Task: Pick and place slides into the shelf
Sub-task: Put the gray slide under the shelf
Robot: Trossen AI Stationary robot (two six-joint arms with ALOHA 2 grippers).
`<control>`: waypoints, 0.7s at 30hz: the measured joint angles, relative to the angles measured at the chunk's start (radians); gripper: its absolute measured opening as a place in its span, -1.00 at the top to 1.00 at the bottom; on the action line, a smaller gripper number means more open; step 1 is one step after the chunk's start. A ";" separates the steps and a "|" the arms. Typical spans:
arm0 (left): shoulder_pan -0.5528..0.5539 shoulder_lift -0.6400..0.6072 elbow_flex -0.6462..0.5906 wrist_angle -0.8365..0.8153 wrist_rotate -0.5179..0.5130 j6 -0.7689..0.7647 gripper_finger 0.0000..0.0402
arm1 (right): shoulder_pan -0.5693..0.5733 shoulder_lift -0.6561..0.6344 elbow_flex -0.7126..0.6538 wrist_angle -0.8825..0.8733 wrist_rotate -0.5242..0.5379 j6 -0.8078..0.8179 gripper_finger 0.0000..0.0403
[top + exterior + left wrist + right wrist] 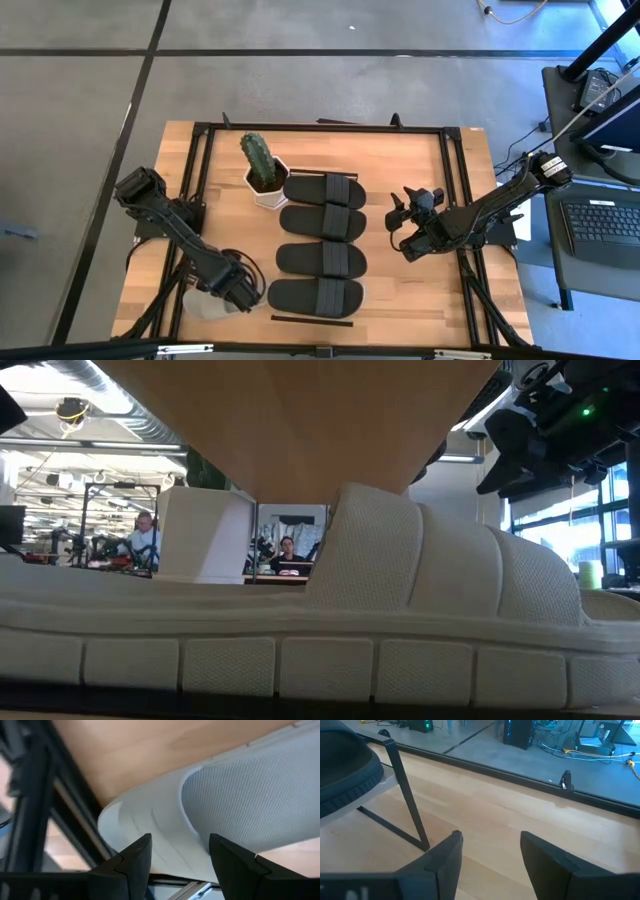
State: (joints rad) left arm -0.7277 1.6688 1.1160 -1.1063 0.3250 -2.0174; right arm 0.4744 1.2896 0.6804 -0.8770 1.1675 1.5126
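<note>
Left gripper (232, 290): jaws apart, hovering over the grey-beige slide (205, 303), strap between the fingers (135, 860), not gripped.
Right gripper (405, 222): jaws apart, empty, bare tabletop (520, 825) ahead of it.
Black slides (322, 243): four in a row on the shelf (400, 300), between the two grippers.
Cactus pot (265, 185): just left of the row's far end.
Risk: closing on the strap alone may let the slide tilt or slip; swinging it across could knock the nearest black slide (315, 296).
</note>
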 joint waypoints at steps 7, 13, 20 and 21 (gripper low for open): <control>-0.004 0.000 0.000 -0.045 0.033 0.006 0.07 | 0.000 0.000 0.000 0.000 -0.001 -0.003 0.00; -0.027 0.000 0.000 -0.021 0.034 -0.002 0.06 | 0.000 0.000 0.000 0.000 -0.010 -0.004 0.00; -0.038 0.022 0.001 -0.015 0.079 -0.041 0.06 | 0.000 0.000 0.000 -0.001 -0.010 -0.007 0.00; -0.038 0.030 0.001 -0.014 0.087 -0.043 0.06 | 0.000 0.000 0.000 -0.001 -0.010 -0.007 0.00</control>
State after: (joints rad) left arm -0.7658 1.6987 1.1168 -1.1202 0.4117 -2.0609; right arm 0.4744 1.2896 0.6804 -0.8782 1.1580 1.5056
